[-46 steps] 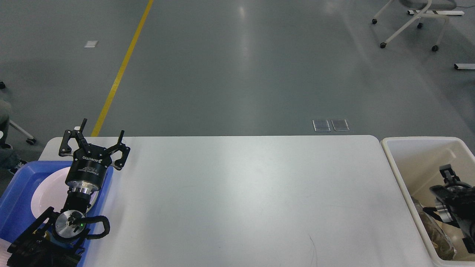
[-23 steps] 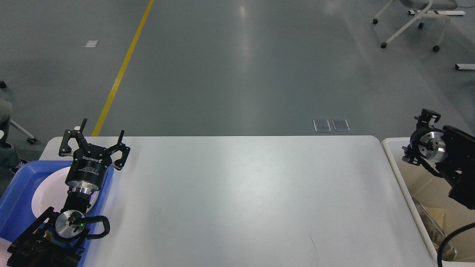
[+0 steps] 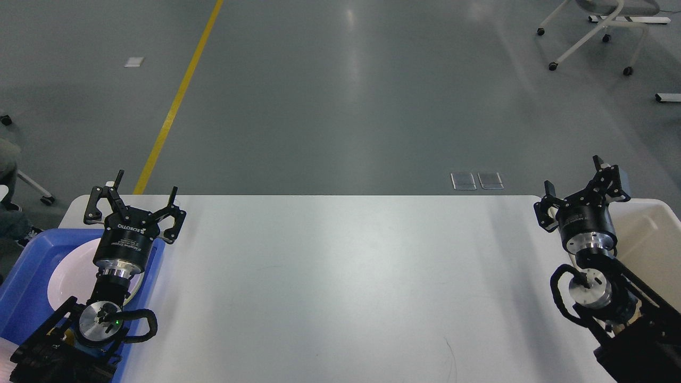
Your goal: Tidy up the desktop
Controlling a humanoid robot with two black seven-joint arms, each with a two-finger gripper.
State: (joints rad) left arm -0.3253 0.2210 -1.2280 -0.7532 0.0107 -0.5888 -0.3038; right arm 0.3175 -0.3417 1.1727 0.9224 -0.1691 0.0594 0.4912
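A: Head view check. Where's the desktop (image 3: 340, 287)?

B: It fills the lower half of the view, white, rounded far corners, near edge cut off by the bottom of the view. Faint dark scratch or hair (image 3: 450, 355) near the lower right, can't tell which.

A: Left side?

B: Blue tray (image 3: 32, 268) at the left end, partly off-view. White plate (image 3: 72, 274) lies in it. Left arm rises over the tray; left gripper (image 3: 143, 194) sits above the tray's far right corner, at the table's far left edge. Jaws spread wide, nothing between them.

A: Right side?

B: Cream bin (image 3: 646, 234) just beside the table's right end. Right arm comes up from the lower right corner, covering most of the bin's near part. Right gripper (image 3: 577, 178) is over the table's far right corner, by the bin's rim. Fingers splayed wide apart, holding nothing.

A: Bin contents?

B: Can't tell, the arm blocks it.

A: Beyond the table?

B: Grey floor, yellow line (image 3: 178, 96) running away on the left, two floor plates (image 3: 476, 180) past the far edge, chair base on castors (image 3: 590, 32) top right.
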